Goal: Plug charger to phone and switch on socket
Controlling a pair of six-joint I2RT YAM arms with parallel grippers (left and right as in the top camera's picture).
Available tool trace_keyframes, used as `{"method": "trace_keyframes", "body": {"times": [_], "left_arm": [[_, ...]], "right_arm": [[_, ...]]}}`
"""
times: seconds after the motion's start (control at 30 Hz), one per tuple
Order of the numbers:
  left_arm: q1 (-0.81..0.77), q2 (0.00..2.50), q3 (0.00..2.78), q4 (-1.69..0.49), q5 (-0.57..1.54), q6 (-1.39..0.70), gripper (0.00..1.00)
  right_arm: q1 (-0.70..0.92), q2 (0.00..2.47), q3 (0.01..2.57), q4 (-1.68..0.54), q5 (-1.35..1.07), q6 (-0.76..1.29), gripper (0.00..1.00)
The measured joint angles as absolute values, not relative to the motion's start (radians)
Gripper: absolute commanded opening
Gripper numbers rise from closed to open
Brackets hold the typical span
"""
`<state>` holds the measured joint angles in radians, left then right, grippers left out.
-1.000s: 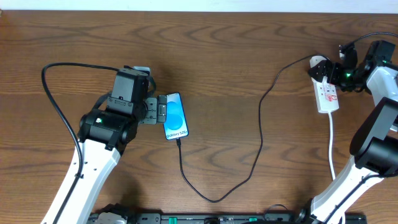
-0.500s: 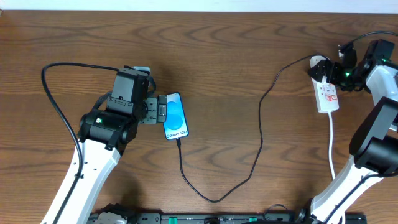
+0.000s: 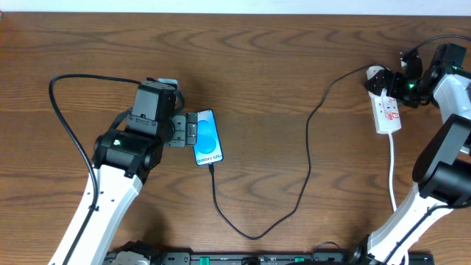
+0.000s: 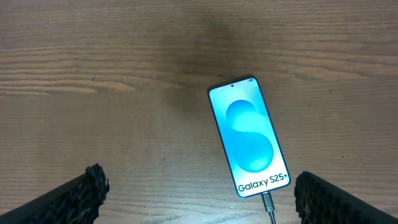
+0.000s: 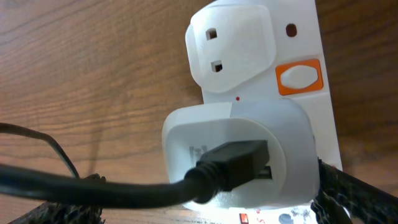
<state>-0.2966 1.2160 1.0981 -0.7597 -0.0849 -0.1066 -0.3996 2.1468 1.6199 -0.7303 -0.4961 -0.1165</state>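
One phone [image 4: 250, 137] lies just ahead of left tool [image 4: 199, 185].

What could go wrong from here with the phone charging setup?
The right gripper straddles the adapter on the socket; reaching for the orange switch, it might nudge the charger plug loose. The left gripper is open over the phone; moving away, it should pass well above the charger and the phone.

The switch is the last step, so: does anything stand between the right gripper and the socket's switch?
Partly. The white adapter holding the charger sits between the open fingers, just before the orange switch, itself uncovered.
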Motion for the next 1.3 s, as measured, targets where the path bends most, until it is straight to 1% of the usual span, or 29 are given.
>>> {"method": "trace_keyframes", "body": {"times": [0.97,1.3], "left_arm": [[-0.297,1.216,1.098,-0.76,-0.085,-0.107,0.98],[-0.297,1.216,1.098,-0.76,-0.085,-0.107,0.98]], "right_arm": [[-0.4,2.147,1.627,-0.741,-0.496,-0.058,0.99],[-0.4,2.147,1.629,-0.789,-0.527,-0.046,0.99]]}}
